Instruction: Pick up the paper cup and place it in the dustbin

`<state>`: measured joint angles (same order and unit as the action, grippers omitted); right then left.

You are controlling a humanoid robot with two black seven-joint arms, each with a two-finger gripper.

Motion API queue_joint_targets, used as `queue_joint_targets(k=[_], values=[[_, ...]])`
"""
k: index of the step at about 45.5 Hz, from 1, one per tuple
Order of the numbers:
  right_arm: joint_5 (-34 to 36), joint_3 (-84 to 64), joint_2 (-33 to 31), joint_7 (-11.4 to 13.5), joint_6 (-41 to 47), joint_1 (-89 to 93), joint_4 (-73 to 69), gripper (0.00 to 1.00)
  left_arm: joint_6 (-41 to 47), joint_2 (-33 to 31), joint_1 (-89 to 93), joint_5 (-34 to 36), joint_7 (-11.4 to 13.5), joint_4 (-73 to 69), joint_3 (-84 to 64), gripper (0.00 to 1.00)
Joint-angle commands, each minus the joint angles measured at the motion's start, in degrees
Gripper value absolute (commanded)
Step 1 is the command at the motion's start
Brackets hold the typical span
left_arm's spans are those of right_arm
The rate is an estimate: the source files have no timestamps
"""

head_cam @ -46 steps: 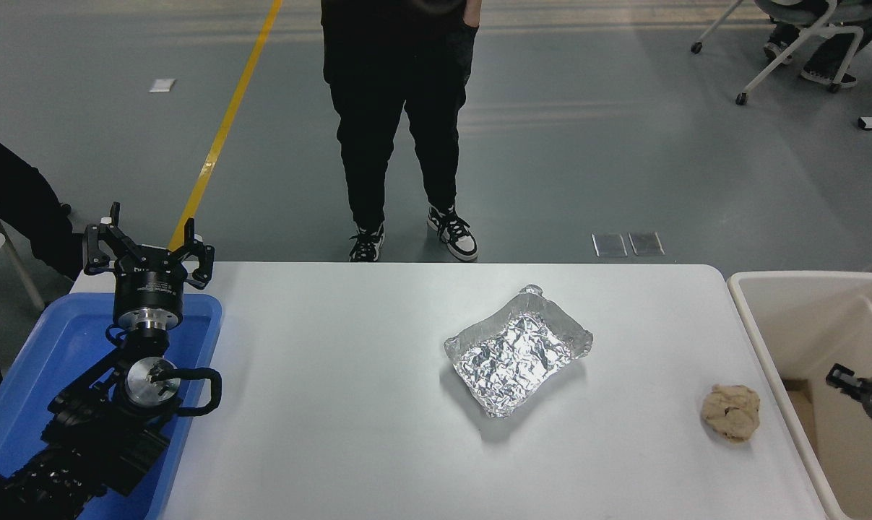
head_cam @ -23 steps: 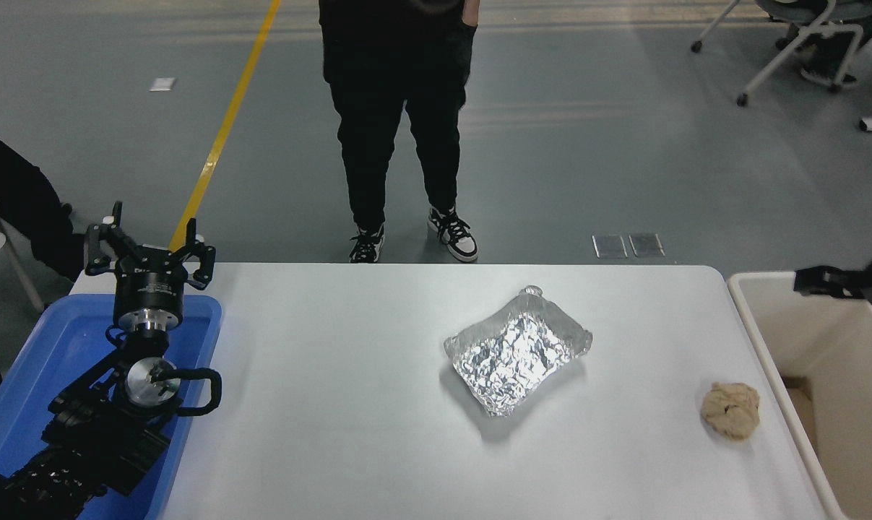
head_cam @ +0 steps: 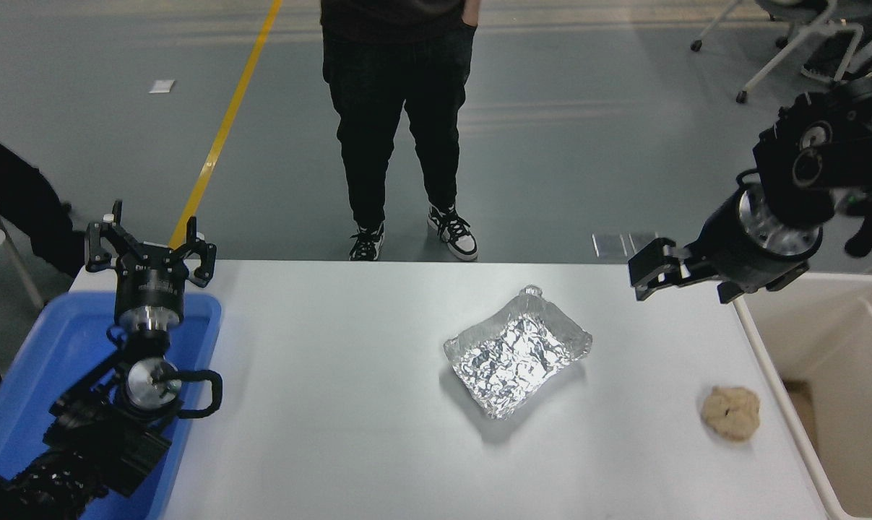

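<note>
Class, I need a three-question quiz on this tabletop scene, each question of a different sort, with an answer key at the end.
1. True or false: a paper cup stands on the white table.
2. Multiple choice: the crumpled paper ball lies nearest to which? A) the blue tray B) the dustbin C) the left gripper
3. Fill in: the right gripper hangs over the table's far right corner, beyond the foil ______.

Key
1. False; no cup shows on the table.
2. B
3. tray
</note>
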<state>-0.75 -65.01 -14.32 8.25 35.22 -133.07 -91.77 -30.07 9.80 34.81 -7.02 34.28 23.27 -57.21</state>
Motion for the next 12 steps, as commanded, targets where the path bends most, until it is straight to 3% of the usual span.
queue_joint_targets(k=[1, 12], values=[[4.53, 0.94, 0.70, -0.08, 8.19, -6.58, -4.99, 1.00, 0.01, -0.05, 0.00, -0.01, 0.00, 0.02, 0.00, 0.99], [4.53, 0.68, -3.08, -0.25, 8.99, -7.20, -6.32, 1.00, 0.01, -0.05, 0.00, -0.01, 0.09, 0.02, -0.09, 0.99]])
